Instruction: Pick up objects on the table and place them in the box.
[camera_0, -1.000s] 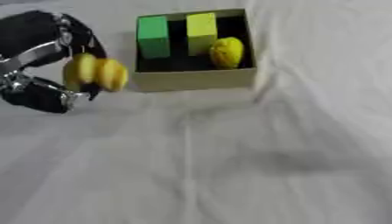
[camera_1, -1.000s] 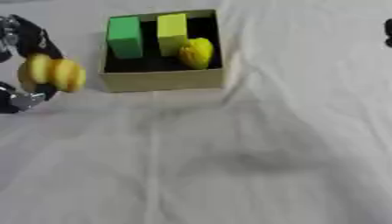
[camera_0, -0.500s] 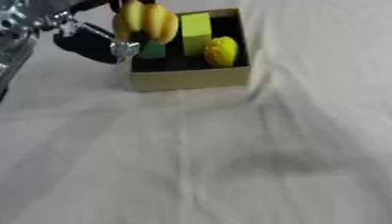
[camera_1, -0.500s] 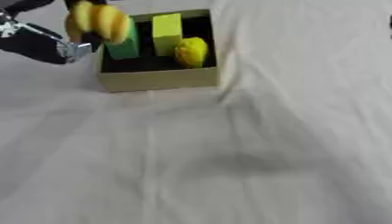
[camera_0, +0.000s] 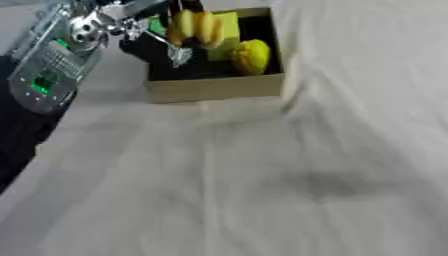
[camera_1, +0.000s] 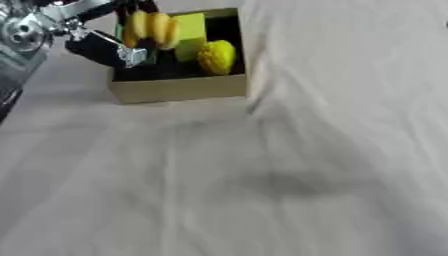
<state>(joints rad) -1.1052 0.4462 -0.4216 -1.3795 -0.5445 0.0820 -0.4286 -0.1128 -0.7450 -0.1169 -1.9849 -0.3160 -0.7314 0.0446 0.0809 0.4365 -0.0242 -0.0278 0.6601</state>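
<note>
The left hand (camera_0: 153, 35) is reaching in from the upper left and hanging over the box (camera_0: 219, 86), its fingers curled round a yellow object (camera_0: 197, 26) that looks like a small bunch of bananas. That object is sitting above the box's left half, over a green block (camera_0: 157, 24) mostly hidden beneath the hand. Inside the box, a yellow-green block (camera_1: 191, 27) is standing at the back and a round yellow fruit (camera_1: 216, 56) is lying toward the right wall. The step in hand appears to be the placing. Next, the hand probably needs lowering into the free space at the box's front left, then opening, without knocking the fruit. The cloth (camera_0: 262, 190) in front is showing nothing further. The right hand is not showing.
</note>
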